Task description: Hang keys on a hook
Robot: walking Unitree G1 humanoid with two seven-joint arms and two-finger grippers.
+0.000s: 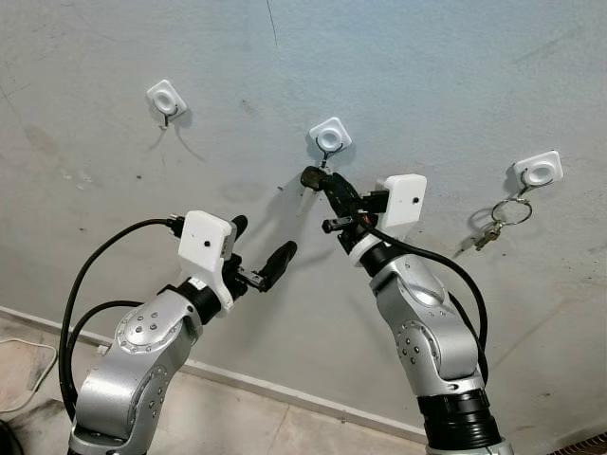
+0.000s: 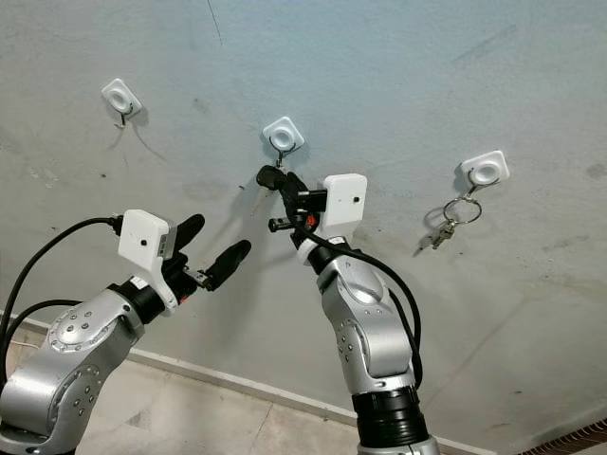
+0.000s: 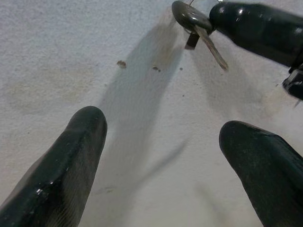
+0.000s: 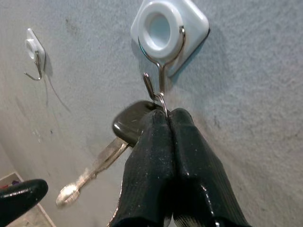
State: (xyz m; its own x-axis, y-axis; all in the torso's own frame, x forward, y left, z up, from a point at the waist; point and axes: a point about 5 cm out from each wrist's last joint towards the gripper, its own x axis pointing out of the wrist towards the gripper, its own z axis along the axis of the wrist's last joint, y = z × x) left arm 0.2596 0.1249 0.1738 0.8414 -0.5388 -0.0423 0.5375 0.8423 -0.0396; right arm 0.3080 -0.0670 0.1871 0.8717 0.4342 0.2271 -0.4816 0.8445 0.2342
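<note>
Keys [image 4: 128,124]: held at the ring, just under the middle hook [image 4: 163,71] on the wall [image 1: 427,85]; black head uppermost, blade slanted down and to the robot's left.
Right gripper [image 4: 166,118]: fingers pressed together on the key ring.
Left gripper [image 1: 258,248]: fingers spread apart, nothing held, raised beside the keys.

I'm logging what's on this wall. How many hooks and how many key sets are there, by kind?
Wall hooks: 3, namely the left hook, the middle hook and the right hook.
Key sets: 2, namely the black-headed key pinched by the right hand at the middle hook, and the key bunch hanging on the right hook.
Total: 5.
</note>
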